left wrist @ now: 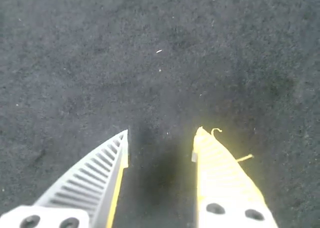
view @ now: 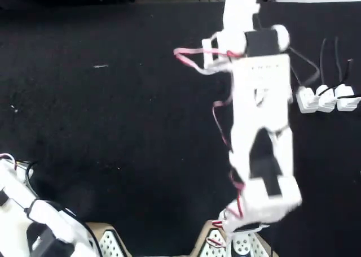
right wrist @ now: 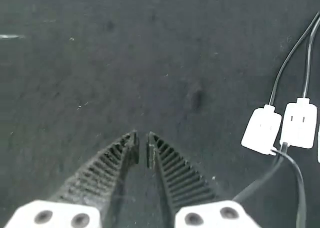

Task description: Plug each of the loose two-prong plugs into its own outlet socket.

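Three white outlet sockets (view: 326, 97) lie in a row at the right side of the black mat, with black cords running toward the far edge but ending well short of it. The right wrist view shows two of them (right wrist: 261, 129) (right wrist: 299, 123), slots facing up, beside my right gripper (right wrist: 142, 136). It is shut with nothing between its ribbed fingers and hangs over bare mat. More thin black cords (right wrist: 287, 163) leave the sockets' near ends. The right arm (view: 260, 99) stretches up the middle right of the high view. My left gripper (left wrist: 162, 133) stands open over bare mat, holding nothing.
The left arm (view: 31, 223) is folded at the near left corner. Pink and white cables (view: 194, 59) loop off the right arm. The black mat (view: 113, 116) is bare over its left and middle. Small white flecks (view: 100, 66) lie on it.
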Tool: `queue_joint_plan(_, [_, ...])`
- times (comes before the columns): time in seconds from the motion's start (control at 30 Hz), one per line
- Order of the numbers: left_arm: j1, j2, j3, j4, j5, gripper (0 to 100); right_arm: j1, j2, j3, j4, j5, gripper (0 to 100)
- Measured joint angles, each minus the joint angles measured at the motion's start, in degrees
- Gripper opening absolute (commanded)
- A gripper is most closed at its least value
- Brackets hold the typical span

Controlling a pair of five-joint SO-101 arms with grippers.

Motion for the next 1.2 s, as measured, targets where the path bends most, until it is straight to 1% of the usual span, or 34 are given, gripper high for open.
queue_joint_plan(0.07, [1.2, -2.9, 0.0, 0.0, -0.8, 6, 0.0, -7.0, 9.5, -3.3, 0.0, 1.1])
queue_joint_plan(0.17, [5.5, -9.2, 0.9, 1.1, -2.4, 7, -0.1, -16.9, 24.5, -9.1, 0.0, 1.1])
queue_joint_plan(0.23, [9.9, -14.3, 1.1, 2.5, -5.7, 7, -0.2, -23.6, 34.5, -13.0, 0.4, 1.1])
queue_joint_plan(0.3, [14.7, -19.8, 1.2, 5.1, -9.4, 7, -0.5, -30.1, 44.0, -16.3, 2.2, 1.1])
queue_joint_plan(0.4, [21.4, -27.9, 1.2, 8.6, -13.6, 7, -3.5, -38.9, 56.6, -19.1, 7.2, 1.1])
queue_joint_plan(0.47, [24.9, -32.4, 1.6, 10.8, -14.8, 7, -4.9, -44.0, 63.6, -19.8, 9.5, 1.1])
queue_joint_plan(0.53, [27.9, -36.4, 3.2, 12.2, -15.1, 4, -5.5, -47.8, 69.7, -19.9, 10.2, 1.1])
queue_joint_plan(0.57, [29.0, -38.2, 4.1, 12.7, -15.1, 3, -5.6, -49.5, 72.2, -20.0, 10.5, 1.1])
queue_joint_plan(0.7, [33.8, -44.2, 9.1, 12.9, -16.1, 3, -6.0, -54.4, 79.3, -20.3, 10.7, 1.1])
queue_joint_plan(0.83, [38.2, -50.0, 13.5, 13.9, -20.4, 3, -6.1, -58.5, 83.6, -20.4, 9.7, 1.1])
queue_joint_plan(1.0, [39.5, -58.8, 18.6, 14.1, -21.8, 3, -6.1, -63.0, 89.1, -21.1, 3.4, 1.1])
queue_joint_plan(1.13, [39.6, -66.8, 24.1, 14.1, -21.9, 3, -6.1, -67.4, 94.3, -24.6, 1.8, 1.1])
queue_joint_plan(1.2, [39.7, -68.1, 26.5, 14.1, -21.9, 3, -6.1, -69.8, 97.3, -26.7, 1.7, 1.1])
